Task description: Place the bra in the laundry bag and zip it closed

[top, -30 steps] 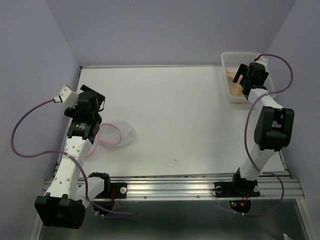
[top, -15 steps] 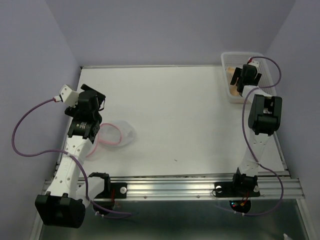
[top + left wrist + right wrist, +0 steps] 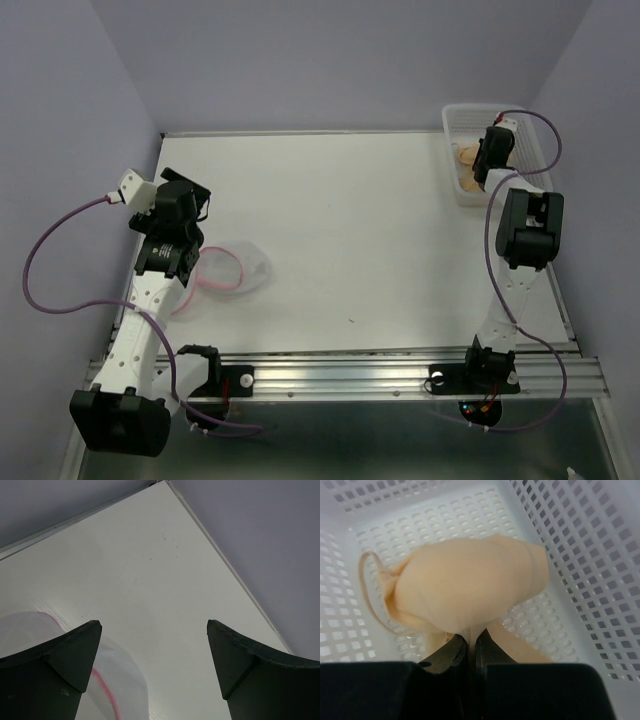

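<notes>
On your left, the left gripper hangs with its jaws wide apart and holds nothing. It is close to the laundry bag, which lies on the table with its pink zipper rim showing. Far to the right, the bra sits inside the white basket. The right gripper has its jaws almost together and pinches a thin fold at the near edge of the bra. This pinch looks small, so I think you should lift slowly and straight up. Watch that the loose strap does not catch in the basket holes.
</notes>
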### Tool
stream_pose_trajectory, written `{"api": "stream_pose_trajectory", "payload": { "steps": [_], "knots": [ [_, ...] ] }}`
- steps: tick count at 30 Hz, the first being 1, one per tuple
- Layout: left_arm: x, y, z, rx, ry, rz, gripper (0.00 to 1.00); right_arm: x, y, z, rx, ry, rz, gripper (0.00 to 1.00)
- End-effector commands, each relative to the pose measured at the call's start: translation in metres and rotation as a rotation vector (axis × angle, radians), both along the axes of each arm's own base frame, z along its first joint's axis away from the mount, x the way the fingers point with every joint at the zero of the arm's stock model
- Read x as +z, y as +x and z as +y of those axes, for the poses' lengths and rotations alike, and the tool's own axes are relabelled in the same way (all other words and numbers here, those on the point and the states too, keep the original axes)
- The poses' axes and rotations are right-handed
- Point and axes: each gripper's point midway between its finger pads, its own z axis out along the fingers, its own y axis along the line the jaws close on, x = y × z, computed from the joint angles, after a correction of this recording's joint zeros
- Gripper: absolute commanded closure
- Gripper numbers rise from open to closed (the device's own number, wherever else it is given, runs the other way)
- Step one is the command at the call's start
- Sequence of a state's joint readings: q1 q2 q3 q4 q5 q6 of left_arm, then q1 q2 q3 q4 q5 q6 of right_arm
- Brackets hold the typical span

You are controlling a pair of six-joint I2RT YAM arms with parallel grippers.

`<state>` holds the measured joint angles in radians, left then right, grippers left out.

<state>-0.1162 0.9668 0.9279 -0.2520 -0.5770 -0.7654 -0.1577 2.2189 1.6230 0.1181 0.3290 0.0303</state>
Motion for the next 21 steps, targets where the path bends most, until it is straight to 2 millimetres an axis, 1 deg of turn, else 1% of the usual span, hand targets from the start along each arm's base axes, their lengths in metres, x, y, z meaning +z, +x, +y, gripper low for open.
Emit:
{"api": "stream_pose_trajectory", "payload": {
  "steps": [1,2,4,5,6,7,8,9,10,12,13,14,15,16,17,18,19,20,21],
  "knots": [
    [0.035,-0.001,0.004,0.021,-0.005,-0.1,0.01,0.108,0.0,-0.002,-0.013,-0.005,-0.228,0.97],
    [0.035,0.0,0.002,0.013,-0.008,-0.101,0.01,0.121,-0.007,-0.001,-0.016,0.002,-0.252,0.97],
    [0.036,0.001,0.0,0.002,-0.014,-0.108,0.01,0.135,-0.014,0.002,-0.012,0.006,-0.274,0.98],
    [0.035,0.001,0.0,0.0,-0.014,-0.105,0.01,0.136,-0.02,0.003,-0.012,0.006,-0.273,0.98],
    [0.035,0.001,-0.001,-0.003,-0.015,-0.107,0.01,0.156,-0.028,0.003,-0.014,-0.005,-0.305,0.98],
    [0.035,0.002,-0.001,-0.003,-0.015,-0.107,0.01,0.166,-0.031,0.004,-0.008,-0.012,-0.325,0.98],
    [0.035,0.002,-0.002,-0.006,-0.017,-0.107,0.01,0.168,-0.035,0.012,0.014,-0.019,-0.323,0.98],
    [0.035,0.003,-0.002,-0.005,-0.018,-0.11,0.01,0.187,-0.04,0.022,0.044,-0.022,-0.353,0.98],
    [0.034,0.003,-0.003,-0.01,-0.017,-0.109,0.01,0.193,-0.043,0.025,0.07,-0.035,-0.352,0.98],
    [0.032,0.004,-0.004,-0.017,-0.021,-0.105,0.01,0.203,-0.046,0.05,0.157,-0.033,-0.36,0.98],
    [0.032,0.005,-0.005,-0.023,-0.024,-0.105,0.01,0.214,-0.05,0.068,0.235,-0.02,-0.359,0.98],
    [0.032,0.005,-0.005,-0.024,-0.023,-0.103,0.01,0.218,-0.052,0.077,0.285,-0.045,-0.341,0.98],
    [0.031,0.006,-0.006,-0.03,-0.024,-0.101,0.01,0.226,-0.052,0.099,0.347,-0.048,-0.344,0.97],
    [0.031,0.006,-0.006,-0.031,-0.024,-0.102,0.01,0.223,-0.054,0.122,0.447,-0.043,-0.311,0.96],
    [0.031,0.006,-0.007,-0.035,-0.025,-0.101,0.01,0.231,-0.058,0.136,0.507,-0.094,-0.306,0.96],
    [0.031,0.006,-0.007,-0.035,-0.027,-0.102,0.01,0.231,-0.059,0.155,0.571,-0.112,-0.298,0.96],
    [0.03,0.006,-0.008,-0.037,-0.027,-0.101,0.01,0.227,-0.064,0.191,0.678,-0.131,-0.272,0.96],
    [0.03,0.006,-0.008,-0.039,-0.028,-0.102,0.01,0.225,-0.069,0.208,0.75,-0.188,-0.24,0.96],
    [0.029,0.005,-0.008,-0.041,-0.027,-0.1,0.01,0.223,-0.073,0.224,0.797,-0.201,-0.221,0.96]
  ]
}}
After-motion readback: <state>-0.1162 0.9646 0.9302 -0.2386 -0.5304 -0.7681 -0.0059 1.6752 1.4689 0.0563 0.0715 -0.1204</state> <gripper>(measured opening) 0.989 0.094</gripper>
